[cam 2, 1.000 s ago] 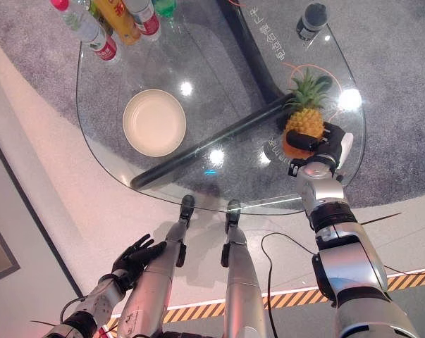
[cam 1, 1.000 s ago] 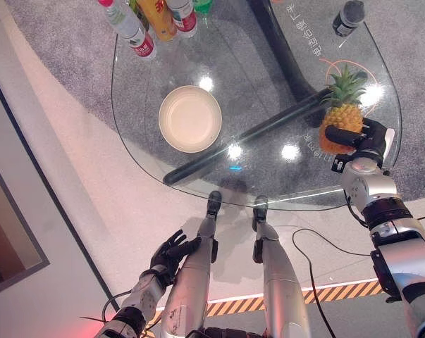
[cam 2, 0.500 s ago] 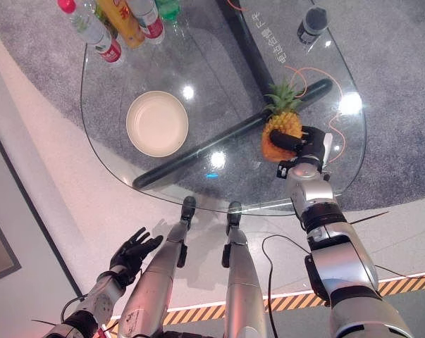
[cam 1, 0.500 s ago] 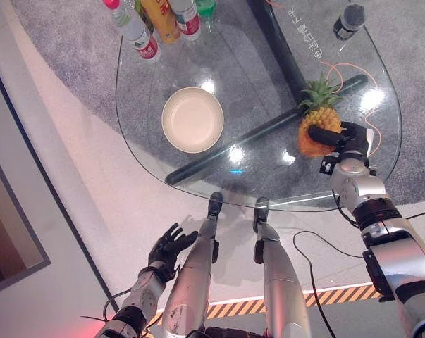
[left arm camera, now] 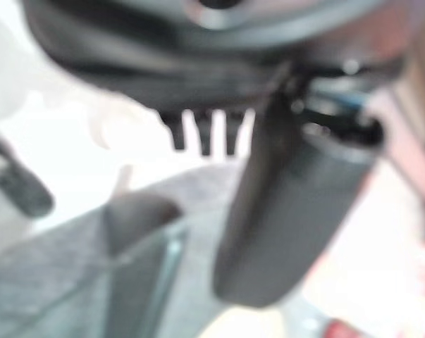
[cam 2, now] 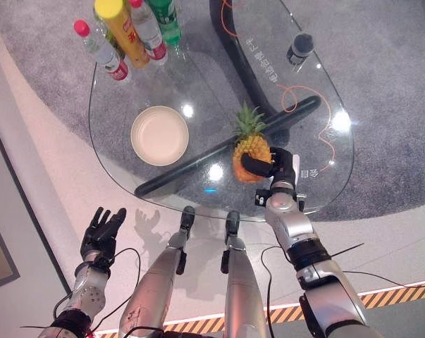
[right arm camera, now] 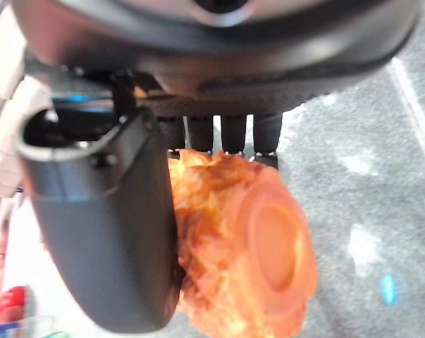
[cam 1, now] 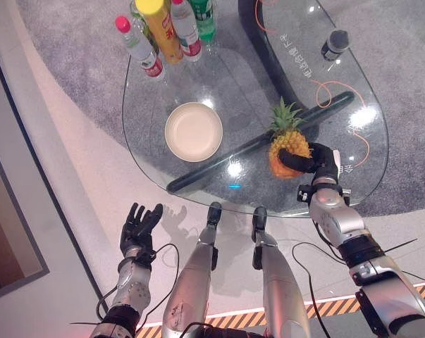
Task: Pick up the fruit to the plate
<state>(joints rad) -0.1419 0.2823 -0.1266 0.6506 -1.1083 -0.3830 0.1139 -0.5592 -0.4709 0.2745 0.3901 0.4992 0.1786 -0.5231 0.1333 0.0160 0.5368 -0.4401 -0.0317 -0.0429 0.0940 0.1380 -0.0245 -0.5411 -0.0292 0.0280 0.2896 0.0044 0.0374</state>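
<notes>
One pineapple [cam 1: 290, 144] sits in our right hand [cam 1: 318, 163], whose fingers curl round its orange body while its leafy top points to the far side, over the right half of the glass table [cam 1: 156, 148]. We see the plate [cam 1: 194, 132] well apart to the left. Our left hand [cam 1: 140, 227] is held above table height, just short of the table's near edge, fingers spread and holding nothing.

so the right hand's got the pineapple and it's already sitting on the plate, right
Not quite. The right hand does have its fingers curled round the pineapple, but the left eye view shows it well apart from the plate, which lies bare further left on the glass table.
</notes>
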